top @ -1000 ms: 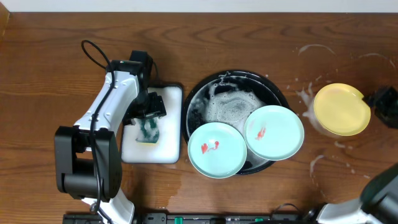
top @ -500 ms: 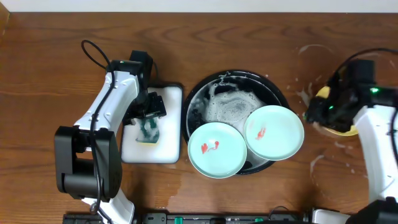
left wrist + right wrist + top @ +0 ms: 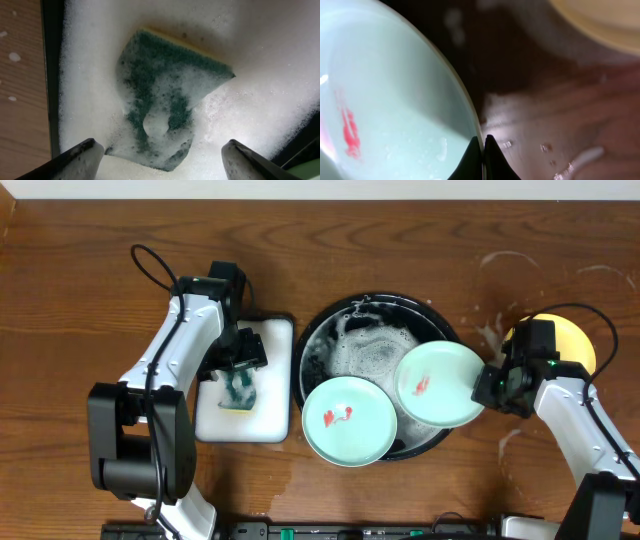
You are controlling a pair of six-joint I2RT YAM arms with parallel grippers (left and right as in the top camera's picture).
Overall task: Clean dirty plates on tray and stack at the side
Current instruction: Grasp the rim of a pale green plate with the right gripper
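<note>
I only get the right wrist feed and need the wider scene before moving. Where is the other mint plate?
Observer: The other mint plate lies at the front left of the black tray, overhanging its rim, with a red smear on it.
Operator: And the left arm?
Observer: The left gripper hangs open over a green sponge in the foamy white tray.
Operator: What is the yellow edge at the top of my view?
Observer: The yellow plate, sitting on the wooden tabletop right of the black tray.
</note>
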